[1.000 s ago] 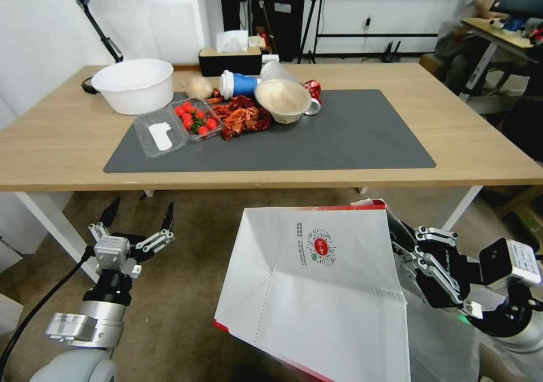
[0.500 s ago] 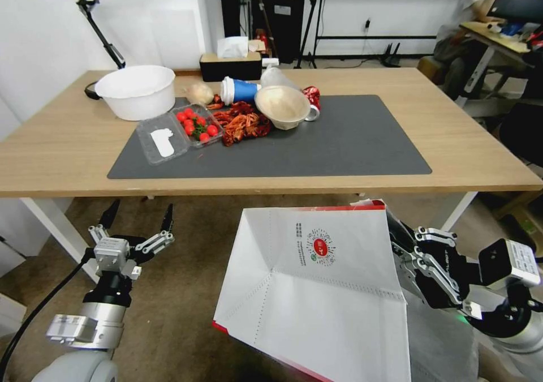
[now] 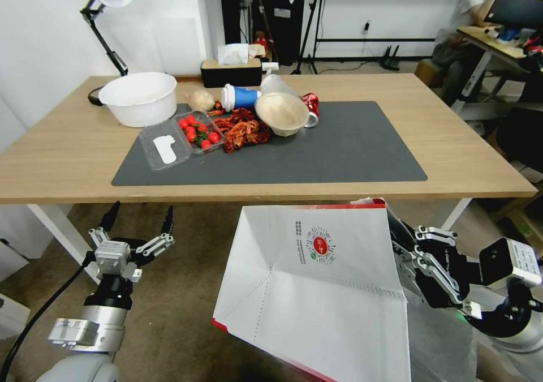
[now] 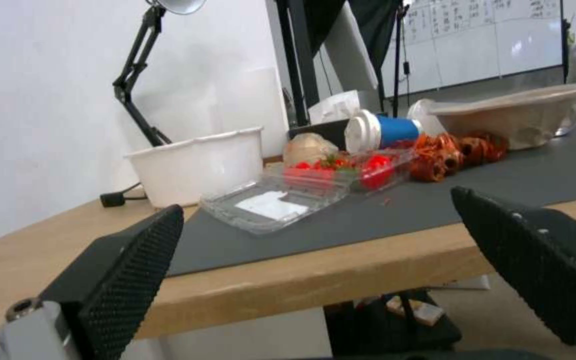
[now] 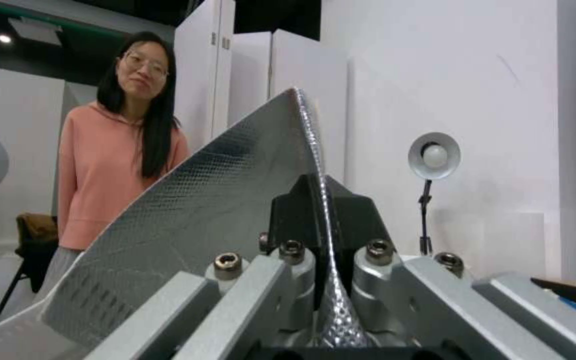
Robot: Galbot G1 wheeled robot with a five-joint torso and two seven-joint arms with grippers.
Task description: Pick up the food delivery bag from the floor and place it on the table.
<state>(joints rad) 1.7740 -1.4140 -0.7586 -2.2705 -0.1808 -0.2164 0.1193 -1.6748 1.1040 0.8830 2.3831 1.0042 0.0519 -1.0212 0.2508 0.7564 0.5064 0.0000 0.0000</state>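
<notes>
Just below the near edge of the desk [image 3: 68,170], the food delivery bag [image 3: 317,291] hangs above the floor [image 3: 181,291], a boxy white bag with red trim, a stitched fold and one small round red logo beside print too small to read. The right claw [image 3: 399,240] is clamped on its edge, pinching quilted silver foil lining [image 5: 188,220] between black pads. The left claw [image 3: 138,218] hovers with its two textured black fingers [image 4: 128,270] spread apart, holding nothing.

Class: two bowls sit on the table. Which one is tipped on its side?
The beige paper bowl on the grey mat, tilted beside the blue cup. The white plastic bowl stands upright.
</notes>
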